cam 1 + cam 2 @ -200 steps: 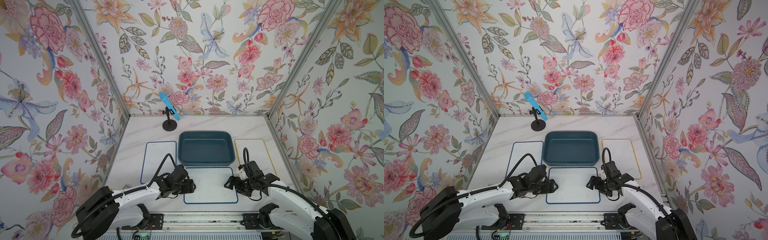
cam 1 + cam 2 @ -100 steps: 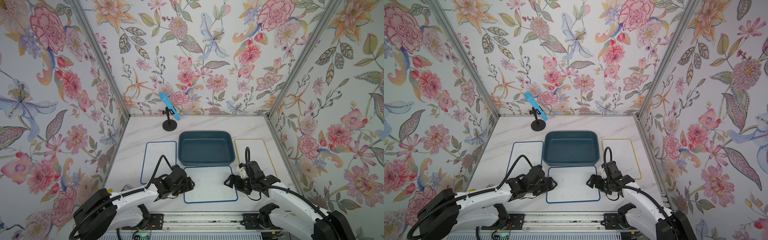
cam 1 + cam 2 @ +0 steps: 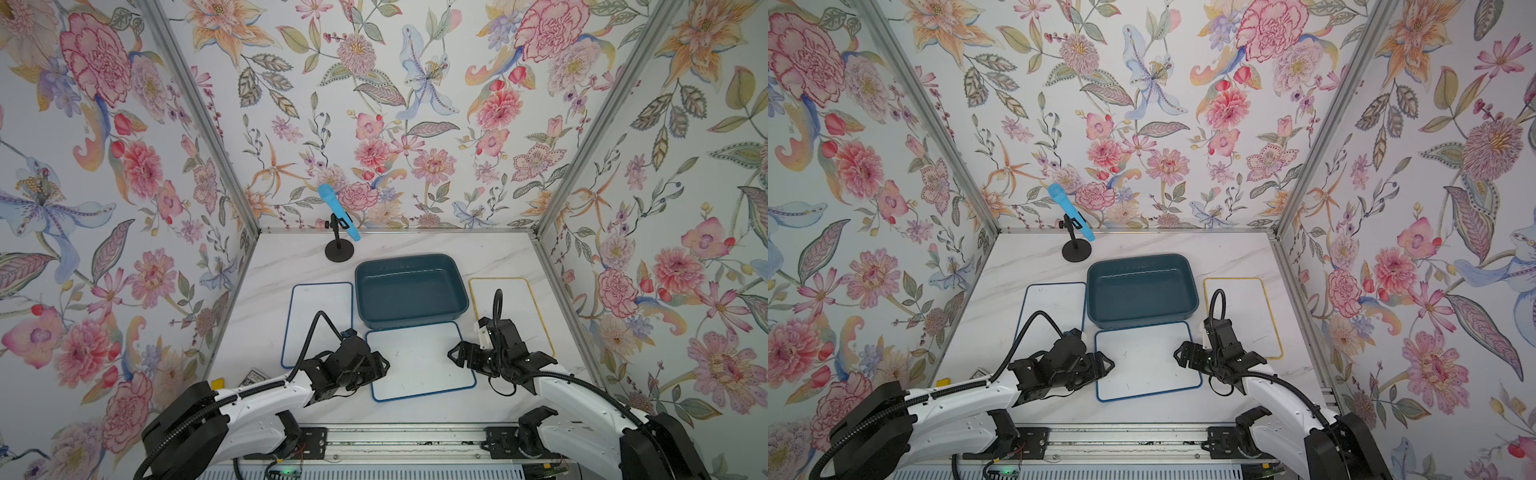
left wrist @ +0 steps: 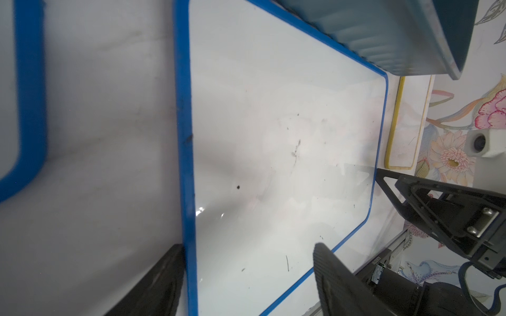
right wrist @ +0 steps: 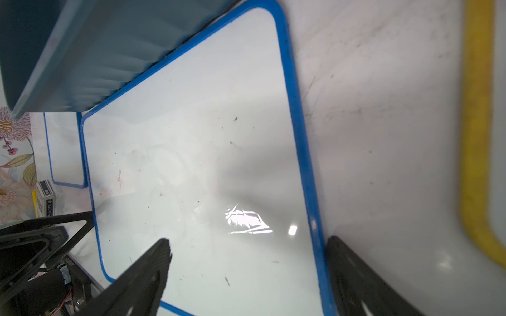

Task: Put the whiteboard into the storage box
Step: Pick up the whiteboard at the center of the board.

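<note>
The whiteboard (image 3: 419, 359) (image 3: 1146, 359), white with a blue frame, lies just in front of the storage box (image 3: 409, 291) (image 3: 1142, 291), a shallow teal tray with nothing in it. My left gripper (image 3: 380, 365) (image 3: 1106, 365) (image 4: 247, 246) is open and straddles the board's left edge. One finger is on the table against the frame and the other is over the white face. My right gripper (image 3: 455, 357) (image 3: 1181, 355) (image 5: 247, 240) is open and straddles the right edge the same way. Both wrist views show the whiteboard (image 4: 273, 136) (image 5: 191, 150) and the storage box wall (image 4: 383, 32) (image 5: 95, 54).
A second blue-framed board (image 3: 320, 316) lies left of the box and a yellow-framed board (image 3: 509, 307) lies to its right. A blue microphone on a black stand (image 3: 338, 216) is at the back. A small dark item (image 3: 253, 376) sits by the left wall.
Both grippers' jaws have narrowed a little around the board's side edges. The board's near edge now slants, with its right corner farther back than before.
</note>
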Robot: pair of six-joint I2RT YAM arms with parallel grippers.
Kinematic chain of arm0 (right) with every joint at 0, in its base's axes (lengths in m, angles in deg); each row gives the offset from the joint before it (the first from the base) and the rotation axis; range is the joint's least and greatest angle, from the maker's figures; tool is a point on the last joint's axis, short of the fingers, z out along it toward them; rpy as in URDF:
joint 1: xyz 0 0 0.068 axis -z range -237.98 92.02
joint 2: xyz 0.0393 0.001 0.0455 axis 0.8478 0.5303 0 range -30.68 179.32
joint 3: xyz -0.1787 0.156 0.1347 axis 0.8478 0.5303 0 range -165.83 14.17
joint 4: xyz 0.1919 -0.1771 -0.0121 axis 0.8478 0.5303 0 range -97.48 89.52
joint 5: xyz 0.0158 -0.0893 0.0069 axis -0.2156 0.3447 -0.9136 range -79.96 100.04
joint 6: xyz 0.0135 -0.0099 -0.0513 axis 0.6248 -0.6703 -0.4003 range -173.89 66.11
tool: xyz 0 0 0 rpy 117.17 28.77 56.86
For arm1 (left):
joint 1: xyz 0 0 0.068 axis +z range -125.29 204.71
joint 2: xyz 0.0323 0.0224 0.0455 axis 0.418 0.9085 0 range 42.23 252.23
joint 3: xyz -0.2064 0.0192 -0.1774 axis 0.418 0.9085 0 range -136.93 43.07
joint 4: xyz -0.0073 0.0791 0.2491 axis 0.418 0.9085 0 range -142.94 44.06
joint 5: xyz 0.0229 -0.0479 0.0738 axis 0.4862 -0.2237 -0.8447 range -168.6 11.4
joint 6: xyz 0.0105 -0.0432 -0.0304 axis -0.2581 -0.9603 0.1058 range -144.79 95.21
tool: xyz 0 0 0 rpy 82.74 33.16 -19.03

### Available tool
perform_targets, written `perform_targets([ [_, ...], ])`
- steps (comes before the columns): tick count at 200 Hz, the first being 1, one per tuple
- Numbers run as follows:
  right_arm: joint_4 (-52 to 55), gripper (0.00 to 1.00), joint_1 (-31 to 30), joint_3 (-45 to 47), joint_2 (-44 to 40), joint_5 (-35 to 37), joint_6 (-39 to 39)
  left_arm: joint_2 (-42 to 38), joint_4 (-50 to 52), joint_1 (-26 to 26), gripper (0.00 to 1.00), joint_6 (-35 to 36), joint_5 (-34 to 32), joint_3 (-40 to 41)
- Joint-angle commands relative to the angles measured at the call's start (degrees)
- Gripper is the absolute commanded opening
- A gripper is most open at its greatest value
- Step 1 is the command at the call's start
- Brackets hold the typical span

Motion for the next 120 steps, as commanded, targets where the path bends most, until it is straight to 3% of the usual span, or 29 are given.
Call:
perform_targets([
  [1,7.53,0.87,-2.68,6.56,3.62,-13.76,3.23,-1.30,-27.61,-1.89,0.73,-3.07,9.51,-2.79],
  [64,7.06,0.86,-4.03,8.00,2.48,-13.24,4.04,-2.37,-29.55,-1.89,0.62,-3.25,9.30,-6.11],
  [120,3.89,0.86,-5.21,8.32,5.22,-14.32,4.21,-1.64,-47.09,-1.97,0.49,-9.20,6.59,4.05],
])
